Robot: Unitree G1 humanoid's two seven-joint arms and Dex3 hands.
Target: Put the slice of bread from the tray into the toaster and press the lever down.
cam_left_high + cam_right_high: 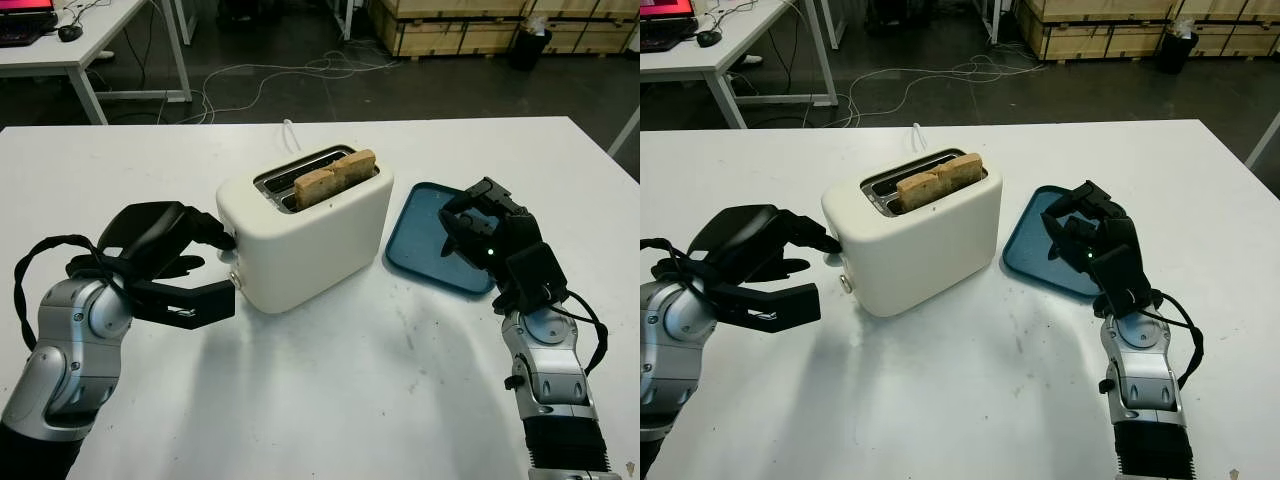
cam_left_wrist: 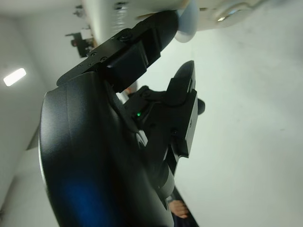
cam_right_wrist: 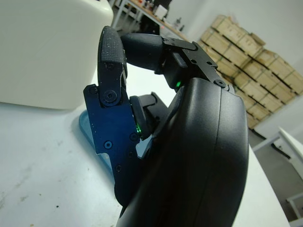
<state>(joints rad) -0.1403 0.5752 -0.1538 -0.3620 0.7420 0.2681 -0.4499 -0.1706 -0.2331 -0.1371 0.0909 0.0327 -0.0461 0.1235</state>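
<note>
On the white table (image 1: 320,400) stood a white toaster (image 1: 305,230) with the bread (image 1: 335,178) upright in its slot, and beside it lay a blue tray (image 1: 425,235). The left hand (image 1: 195,265) was at the toaster's end, one fingertip touching it, gripping nothing. The right hand (image 1: 480,230) hung curled over the tray, holding nothing.

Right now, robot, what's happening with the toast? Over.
Left hand open at the toaster's lever end. Right hand shut, empty, over the blue tray. Bread sits high in the slot, lever not yet down. Nothing blocking.
</note>
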